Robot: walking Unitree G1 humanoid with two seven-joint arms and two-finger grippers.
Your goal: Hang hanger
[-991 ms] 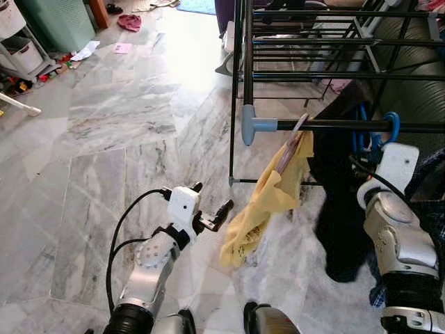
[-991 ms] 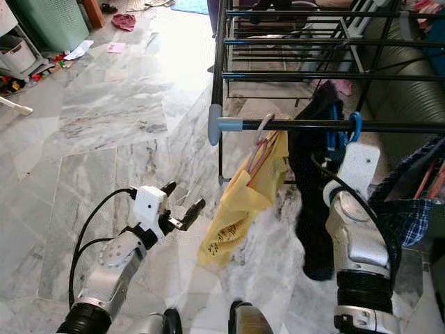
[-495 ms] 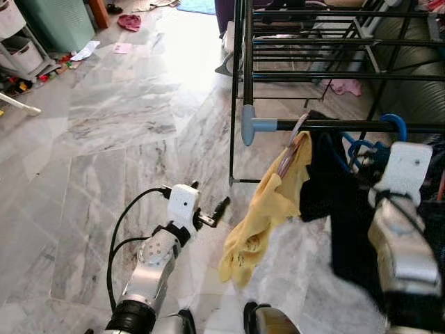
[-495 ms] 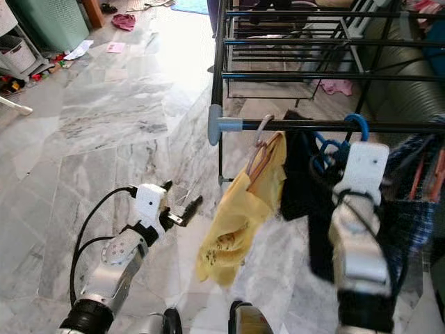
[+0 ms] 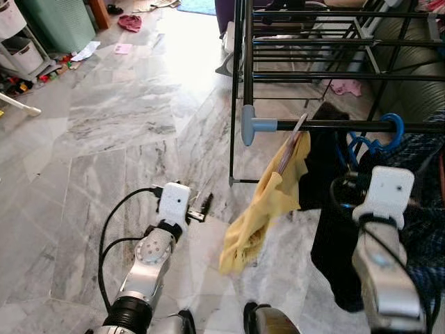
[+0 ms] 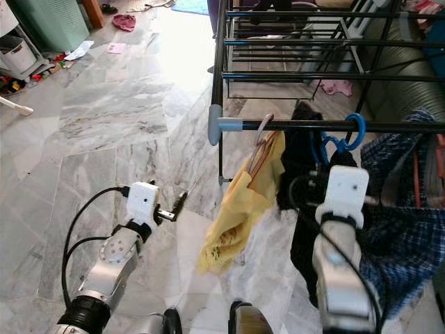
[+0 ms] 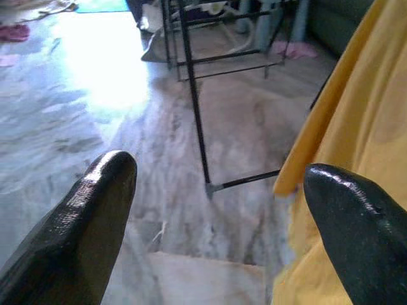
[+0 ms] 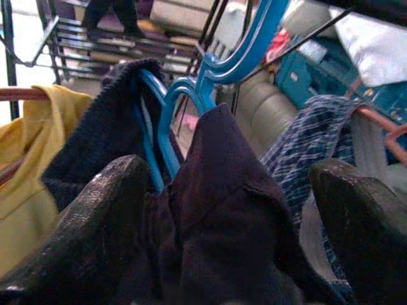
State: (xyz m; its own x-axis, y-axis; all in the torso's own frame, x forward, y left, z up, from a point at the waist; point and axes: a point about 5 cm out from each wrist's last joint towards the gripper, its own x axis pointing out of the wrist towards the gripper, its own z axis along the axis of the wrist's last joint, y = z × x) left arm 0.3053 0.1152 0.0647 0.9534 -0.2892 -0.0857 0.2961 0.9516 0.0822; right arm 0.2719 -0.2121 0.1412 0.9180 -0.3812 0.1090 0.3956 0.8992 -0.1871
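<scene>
While blue hanger point(image 6: 345, 138) hooks over rack bar point(image 6: 292, 126), my right hand point(image 8: 222, 210) spreads open in front of dark cloth point(image 8: 216, 210); left hand point(image 7: 216, 222) open too.

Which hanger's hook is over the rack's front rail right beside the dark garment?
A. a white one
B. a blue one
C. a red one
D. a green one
B: the blue hanger hooks over the front rail, next to the dark garment and above the right gripper.
</scene>
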